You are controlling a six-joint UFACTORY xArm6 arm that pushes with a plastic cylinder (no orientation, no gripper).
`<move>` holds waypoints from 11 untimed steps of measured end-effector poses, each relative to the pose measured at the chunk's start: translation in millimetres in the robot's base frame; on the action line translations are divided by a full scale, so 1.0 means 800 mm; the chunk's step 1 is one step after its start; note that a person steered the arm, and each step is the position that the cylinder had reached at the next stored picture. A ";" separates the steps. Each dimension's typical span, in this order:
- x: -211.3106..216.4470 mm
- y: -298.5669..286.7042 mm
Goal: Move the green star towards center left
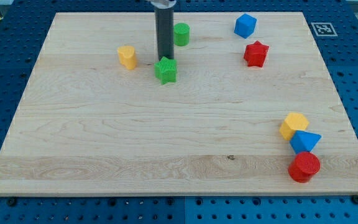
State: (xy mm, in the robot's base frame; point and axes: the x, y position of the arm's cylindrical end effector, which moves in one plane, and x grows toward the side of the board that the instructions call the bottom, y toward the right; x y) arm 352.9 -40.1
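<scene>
The green star (pixel 166 70) lies on the wooden board (pixel 179 143), left of middle in the view's upper part. My dark rod comes down from the view's top, and my tip (pixel 165 58) stands right at the star's top edge, touching it or nearly so. A green cylinder (pixel 181 33) stands just to the upper right of the rod. A yellow block (pixel 127 56) lies to the left of the star.
A blue cube (pixel 245 25) and a red star (pixel 256 54) lie at the upper right. At the lower right, a yellow block (pixel 294 125), a blue triangular block (pixel 305 141) and a red cylinder (pixel 304 167) are clustered near the board's edge.
</scene>
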 end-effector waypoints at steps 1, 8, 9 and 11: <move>0.022 0.016; 0.051 -0.115; 0.011 -0.162; 0.001 -0.211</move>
